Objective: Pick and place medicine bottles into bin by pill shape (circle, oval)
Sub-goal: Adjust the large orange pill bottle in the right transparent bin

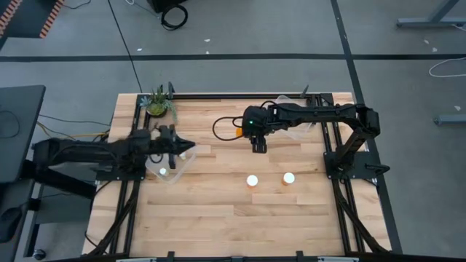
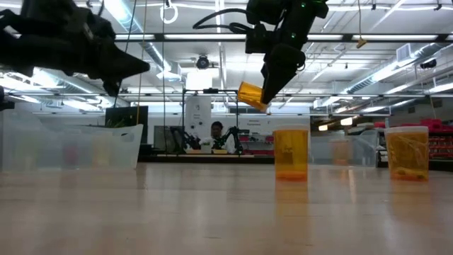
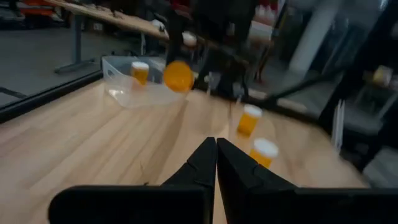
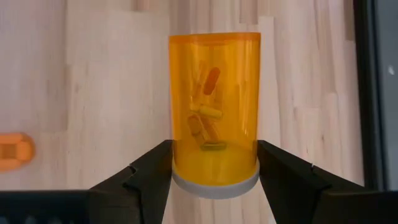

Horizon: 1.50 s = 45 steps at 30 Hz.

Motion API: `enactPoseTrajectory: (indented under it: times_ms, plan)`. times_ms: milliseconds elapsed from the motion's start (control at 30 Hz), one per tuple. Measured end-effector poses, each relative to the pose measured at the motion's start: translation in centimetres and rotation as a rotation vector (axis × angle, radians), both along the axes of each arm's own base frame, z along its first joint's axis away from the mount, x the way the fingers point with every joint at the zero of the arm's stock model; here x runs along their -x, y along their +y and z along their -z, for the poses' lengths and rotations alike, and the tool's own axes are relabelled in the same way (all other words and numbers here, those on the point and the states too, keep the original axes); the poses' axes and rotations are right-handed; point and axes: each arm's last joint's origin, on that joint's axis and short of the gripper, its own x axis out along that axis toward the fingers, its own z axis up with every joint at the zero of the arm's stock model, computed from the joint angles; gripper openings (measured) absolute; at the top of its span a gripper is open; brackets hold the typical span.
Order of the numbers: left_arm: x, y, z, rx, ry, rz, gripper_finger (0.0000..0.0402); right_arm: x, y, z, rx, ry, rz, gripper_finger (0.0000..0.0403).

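Note:
My right gripper [image 1: 258,143] is over the table's middle, high above it in the low view [image 2: 272,83], and is shut on an amber bottle [image 4: 214,106] with oval pills inside. The bottle also shows in the low view [image 2: 251,95]. Two more amber bottles with white caps stand upright on the table [image 1: 252,180] [image 1: 289,177]. My left gripper [image 3: 216,155] is shut and empty above the clear bin [image 1: 173,166] at the table's left. That bin holds a white-capped bottle [image 1: 164,172]. My right gripper pinches the bottle between its two fingers [image 4: 146,177] at the cap end, on the wall just above the white cap [image 4: 214,180]. The fingers slant down from above. The bottle is lifted clear of the table and tilted, its base reaching past the fingertips.
A second clear bin [image 1: 291,120] lies at the far right under my right arm, with a bottle [image 3: 140,71] in it. A green potted plant [image 1: 158,104] stands at the far left corner. Bare wood lies along the near half of the table.

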Motion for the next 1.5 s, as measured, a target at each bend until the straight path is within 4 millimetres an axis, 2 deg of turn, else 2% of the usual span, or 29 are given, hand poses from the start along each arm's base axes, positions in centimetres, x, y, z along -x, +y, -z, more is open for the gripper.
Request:
enactPoseTrajectory:
  times_ms: [233, 667, 1000, 1167, 1500]
  plan:
    - [-3.4, 0.4, -1.0, -0.036, 0.095, 0.012, 0.0049, -0.1, 0.1, 0.0, -0.047, -0.013, -0.016, 0.0227]
    - [-9.5, 1.3, -1.9, -0.194, 0.212, 0.047, 0.0164, -0.8, 1.0, -0.3, -0.131, -0.104, -0.023, 0.0227]
    - [-12.4, 1.6, -1.9, -0.209, 0.242, 0.059, 0.0241, -1.5, 2.5, -2.6, -0.131, -0.147, -0.076, 0.0227]
    - [-14.0, 1.8, -1.9, -0.205, 0.241, 0.081, 0.027, -1.5, 3.3, -2.6, -0.131, -0.137, -0.103, 0.0227]
    - [-15.1, 1.9, -2.1, -0.203, 0.204, 0.102, 0.0282, -1.3, 3.8, -2.3, -0.136, -0.102, -0.115, 0.0227]
